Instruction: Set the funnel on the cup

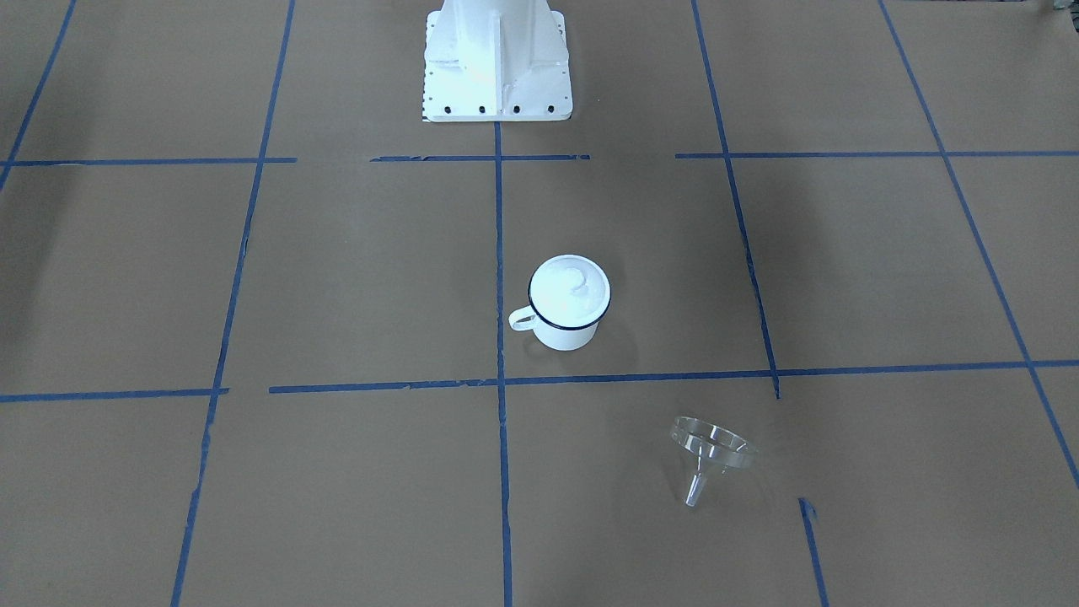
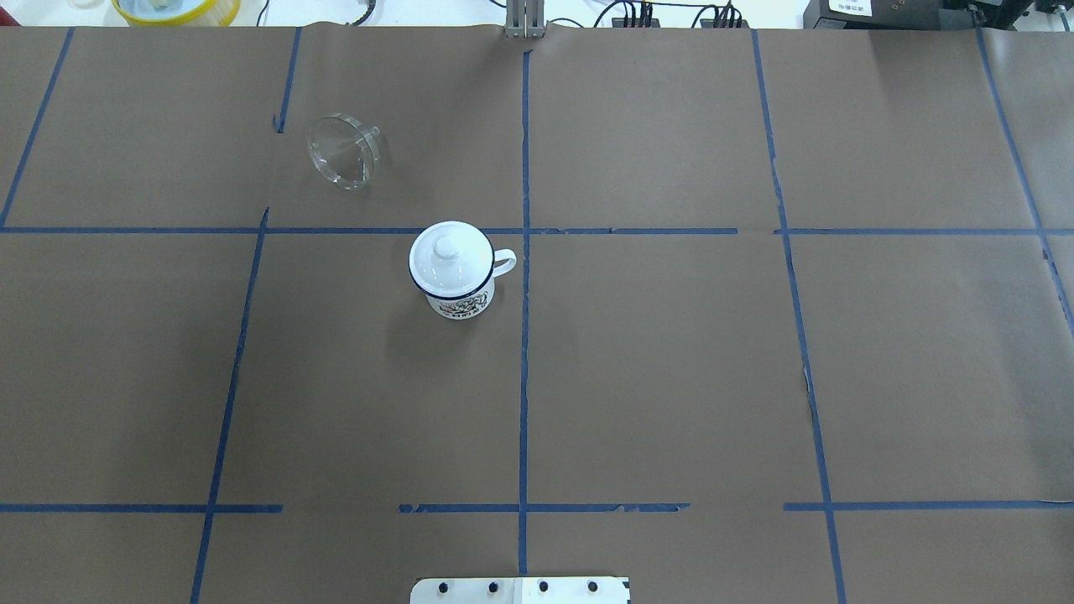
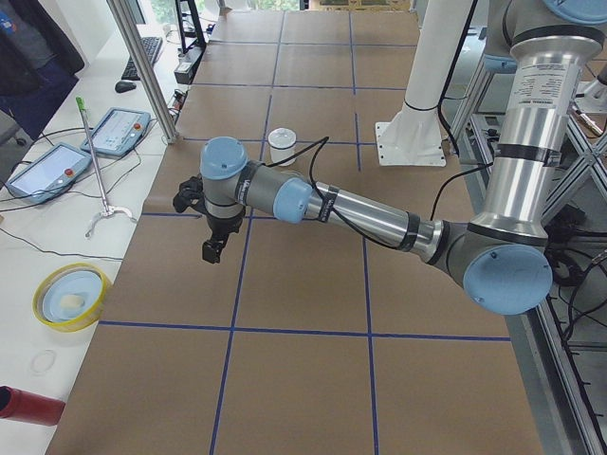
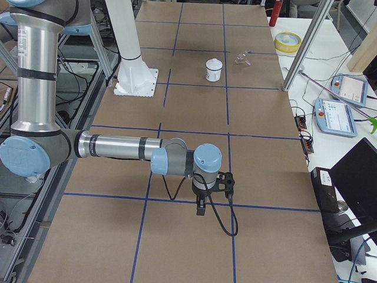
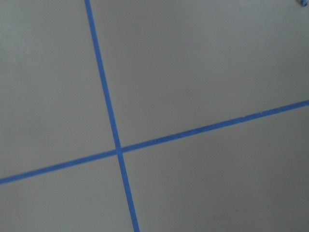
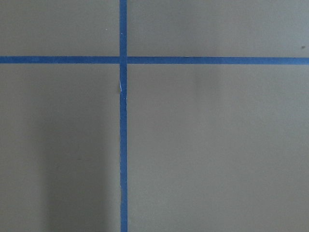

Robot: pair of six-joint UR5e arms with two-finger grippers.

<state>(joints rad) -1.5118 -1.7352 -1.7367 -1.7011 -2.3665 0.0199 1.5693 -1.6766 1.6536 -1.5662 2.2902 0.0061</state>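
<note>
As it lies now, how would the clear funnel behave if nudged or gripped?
The funnel lies on its side, so a nudge would probably roll it in an arc. Its clear, glossy wall looks rigid and likely slippery; it looks thin, so probably light.

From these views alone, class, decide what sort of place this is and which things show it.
Probably a robotics lab or test cell: two industrial arms, the left arm and right arm, reach over a paper-covered table gridded with blue tape, with teach pendants on the side bench.

Silver tubes (image 3: 365, 213), blue joint caps (image 3: 507, 281), black cable (image 3: 315, 163), white base (image 1: 496, 63)
</note>
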